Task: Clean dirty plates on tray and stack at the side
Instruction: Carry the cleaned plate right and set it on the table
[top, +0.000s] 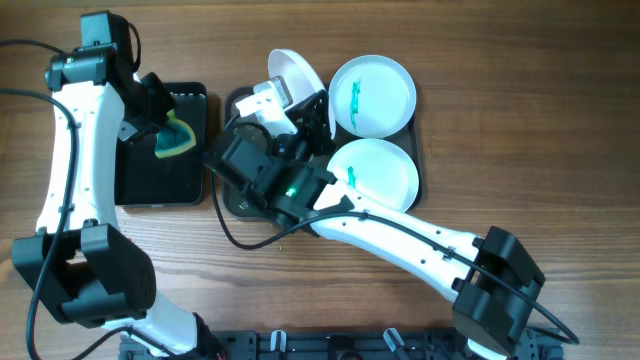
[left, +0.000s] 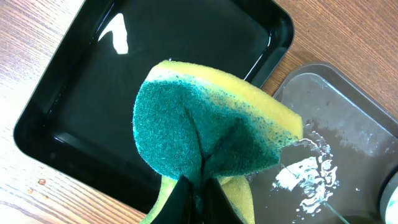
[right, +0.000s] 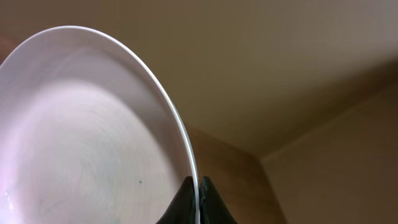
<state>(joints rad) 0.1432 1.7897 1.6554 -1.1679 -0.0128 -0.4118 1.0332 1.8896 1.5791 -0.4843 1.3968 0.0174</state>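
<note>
My right gripper (top: 288, 97) (right: 199, 190) is shut on the rim of a white plate (top: 297, 70) (right: 81, 137) and holds it tilted up on edge above the far left of the dark grey tray (top: 232, 203). The plate's face looks nearly clean, with faint marks. Two more white plates lie flat on the tray, one at the far right (top: 385, 95) and one at the near right (top: 385, 175), each with a teal smear. My left gripper (top: 165, 125) (left: 199, 202) is shut on a yellow and green sponge (top: 178, 137) (left: 211, 130).
The sponge hangs over a smaller, deeper black tray (top: 150, 175) (left: 74, 93) left of the grey tray. The grey tray's wet corner (left: 348, 124) shows in the left wrist view. My right arm (top: 400, 235) crosses the near part of the wooden table (top: 560, 120).
</note>
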